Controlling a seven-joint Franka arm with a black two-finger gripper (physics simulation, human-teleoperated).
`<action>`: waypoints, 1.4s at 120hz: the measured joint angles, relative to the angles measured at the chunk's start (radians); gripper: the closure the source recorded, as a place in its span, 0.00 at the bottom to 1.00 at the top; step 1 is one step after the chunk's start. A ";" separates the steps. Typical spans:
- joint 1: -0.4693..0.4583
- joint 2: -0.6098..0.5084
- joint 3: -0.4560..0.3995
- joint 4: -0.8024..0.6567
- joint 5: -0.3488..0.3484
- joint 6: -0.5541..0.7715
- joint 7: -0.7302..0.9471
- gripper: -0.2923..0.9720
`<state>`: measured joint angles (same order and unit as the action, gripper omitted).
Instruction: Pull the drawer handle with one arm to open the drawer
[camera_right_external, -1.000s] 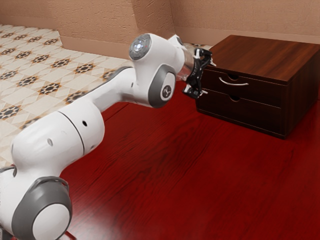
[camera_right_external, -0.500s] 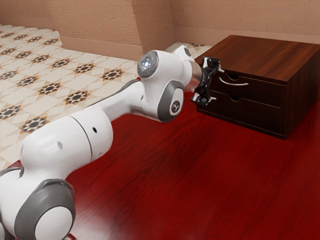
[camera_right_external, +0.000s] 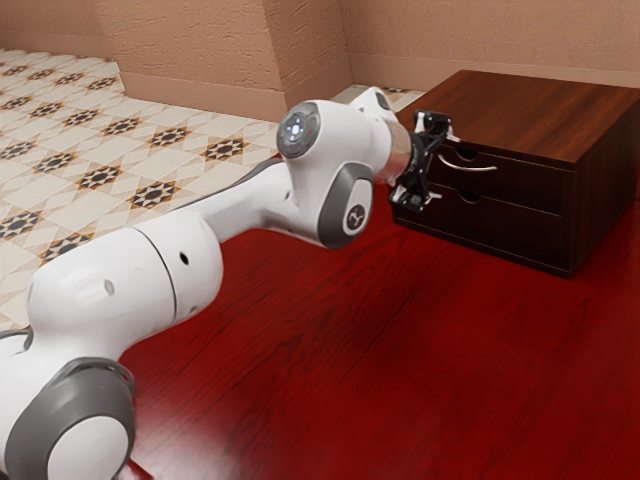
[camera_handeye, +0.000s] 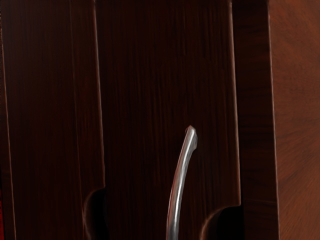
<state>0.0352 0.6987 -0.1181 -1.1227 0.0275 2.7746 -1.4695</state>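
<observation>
End effector (camera_right_external: 430, 162) is seen spread open, nothing gripped. Drawer handle (camera_handeye: 181, 185) is met just ahead, near its end. If closed here, the handle could be clipped and lost once pulled.

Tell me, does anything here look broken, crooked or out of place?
Nothing stands out. The cabinet sits square on the table, its front flush, and the silver handle looks intact.

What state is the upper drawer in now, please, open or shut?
Shut: in the exterior view the upper drawer front lies flush with the cabinet face.
</observation>
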 joint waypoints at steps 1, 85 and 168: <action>0.000 0.000 0.000 0.000 0.000 0.000 0.000 0.23; 0.000 0.019 0.006 0.010 0.025 0.005 0.019 0.49; 0.000 0.032 0.003 0.025 0.022 0.002 0.033 0.68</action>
<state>0.0347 0.7311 -0.1150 -1.0979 0.0491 2.7770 -1.4364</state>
